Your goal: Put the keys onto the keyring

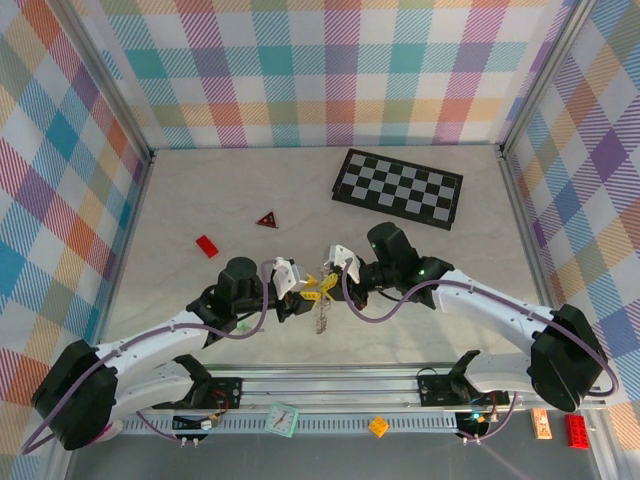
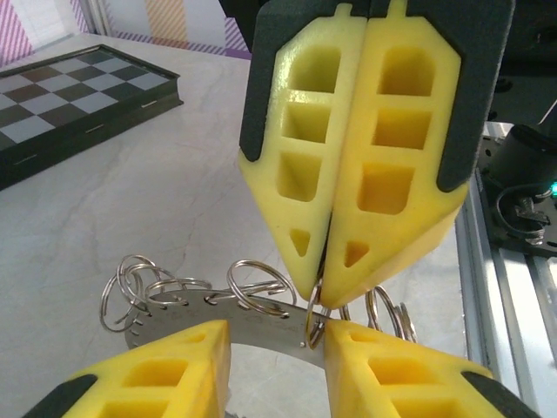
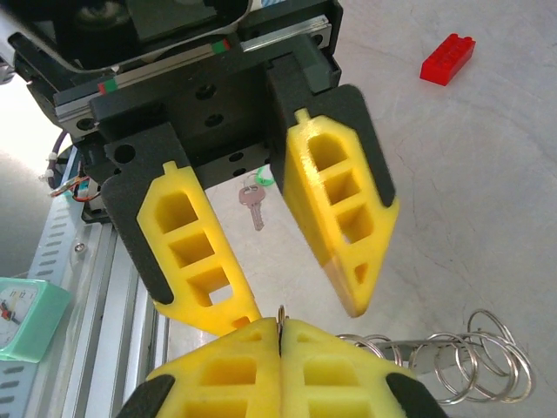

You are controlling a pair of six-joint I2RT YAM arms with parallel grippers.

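In the top view the two arms meet tip to tip at the middle of the frame, and the work sits between them.

The left pincer [image 2: 275,341] shows its two yellow fingers in the lower corners of its own wrist view. They stand spread, with nothing clearly clamped. The keyring [image 2: 252,315], a flat grey band with holes, lies across the gap between them. Its long axis runs left to right along the bottom of that frame, and a bunch of wire loops [image 2: 130,287] hangs off its left end.

In the right wrist view, one key [image 3: 252,207] lies on the table at centre, blade toward the bottom of the frame, seen through the gap of the left fingers, with a green tag [image 3: 265,178] just above it.

The right pincer [image 3: 280,326] is pressed together at the bottom of its own frame. It pinches one small wire loop [image 2: 315,306] upright at its very tip, touching the keyring's edge.

The key is nearer the left arm, so the coming move likely depends on the left fingers closing across the band.
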